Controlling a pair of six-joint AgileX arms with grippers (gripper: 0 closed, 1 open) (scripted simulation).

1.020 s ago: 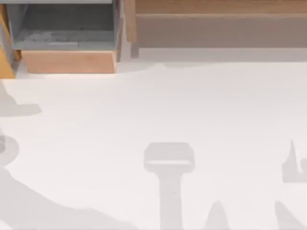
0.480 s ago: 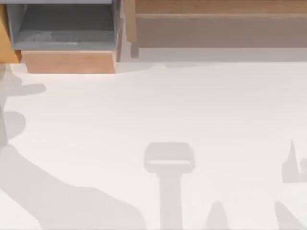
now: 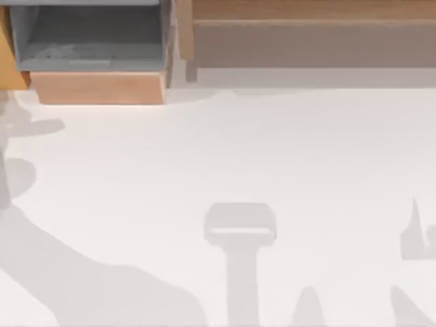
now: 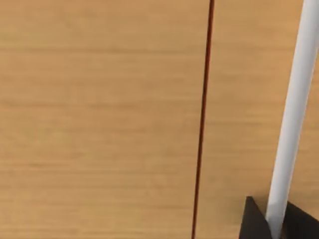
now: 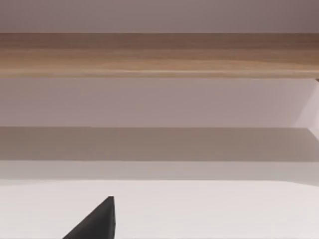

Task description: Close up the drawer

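A white table point(image 3: 272, 157) spreads below a wide wooden unit point(image 3: 306, 34) along the far edge at the top view's right. At the far left, the drawer point(image 3: 95, 87) stands pushed in, beside an open grey compartment. The left gripper point(image 4: 269, 226) sits close against a tan wood panel point(image 4: 99, 119); whether either claw is apart or together cannot be told.

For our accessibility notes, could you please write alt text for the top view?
An open grey compartment with a tan board below it sits at the table's far left, beside a wider wooden unit along the far edge. Soft grey arm shadows fall across the white tabletop nearer the camera.
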